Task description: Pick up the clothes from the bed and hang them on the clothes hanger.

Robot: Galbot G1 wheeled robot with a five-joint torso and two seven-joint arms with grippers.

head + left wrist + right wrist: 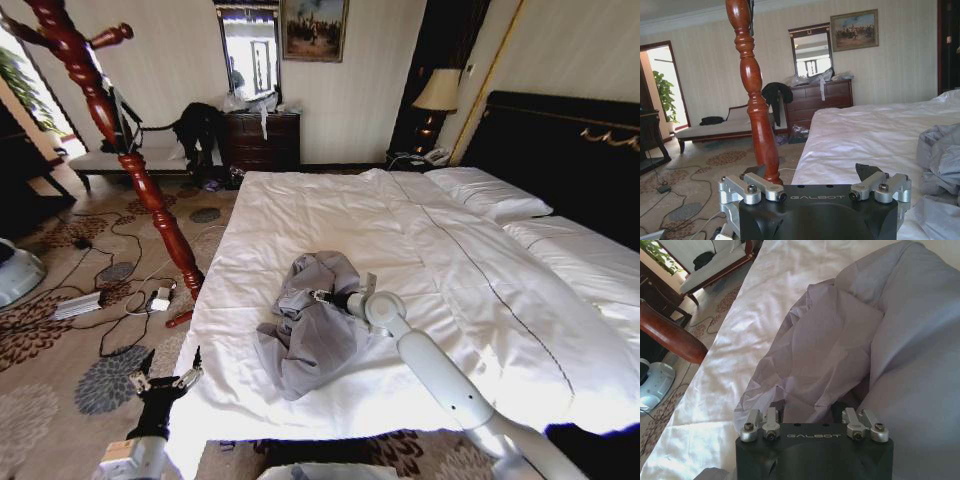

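Observation:
The clothes (315, 325), a light grey thin jacket, lie crumpled near the foot of the bed (450, 260) on its white quilted sheets. My right gripper (318, 295) reaches across the bed into the raised part of the heap. In the right wrist view its fingers are buried in puckered grey fabric (840, 340), and the right gripper (812, 412) is closing on the clothes. The clothes hanger (150, 190), a turned red-brown wooden stand, rises from the carpet left of the bed. My left gripper (167, 380) hangs open and empty by the bed's near left corner, facing the stand (757, 110).
Cables, a power strip (78, 305) and a white adapter (161, 298) litter the patterned carpet around the stand's foot. A dark dresser (262, 140) and a bench (120, 158) with a black garment (198, 125) line the far wall. A lamp (437, 92) stands beside the dark headboard (560, 150).

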